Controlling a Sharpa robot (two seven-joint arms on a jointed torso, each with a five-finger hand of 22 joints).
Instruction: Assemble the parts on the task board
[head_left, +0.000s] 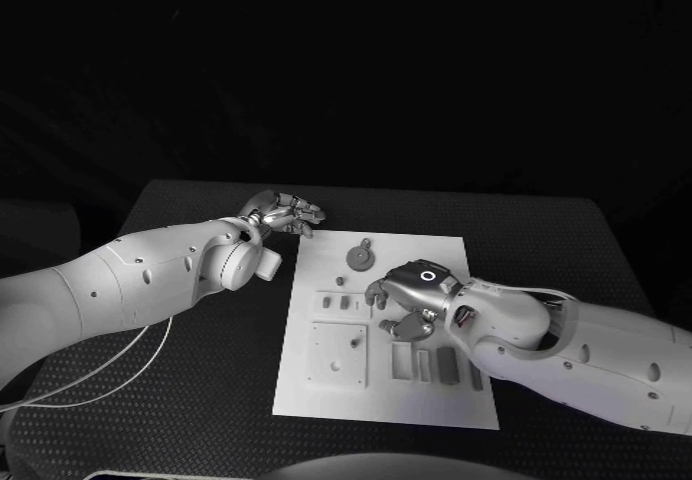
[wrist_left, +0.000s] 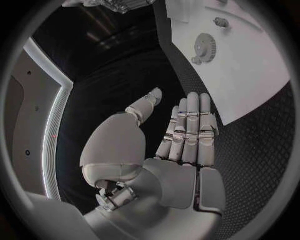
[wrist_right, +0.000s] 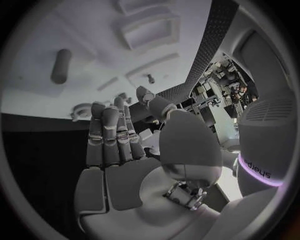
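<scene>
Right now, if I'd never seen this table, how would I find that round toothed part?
Start at the white task board in the middle of the black table. Near its far edge, beside the left hand, lies the gear. It is the board's only round, toothed disc; the pieces nearer the robot are rectangular.

White rectangular task board (head_left: 325, 395): middle portion hidden under the right hand (head_left: 411, 300) and its white forearm in the head view; right edge partly covered by the same arm.

Small dark-grey rectangular parts (head_left: 447, 365) on the board's near right side: the outermost is partly covered by the arm; shapes too small to tell further.

Round grey gear-like part (wrist_left: 204, 46): teeth too small to make out in the head view.

Board in the left wrist view: cut off by the circle's rim.

Grey cylindrical peg (wrist_right: 60, 66): blurred; whether standing or lying cannot be told.
</scene>
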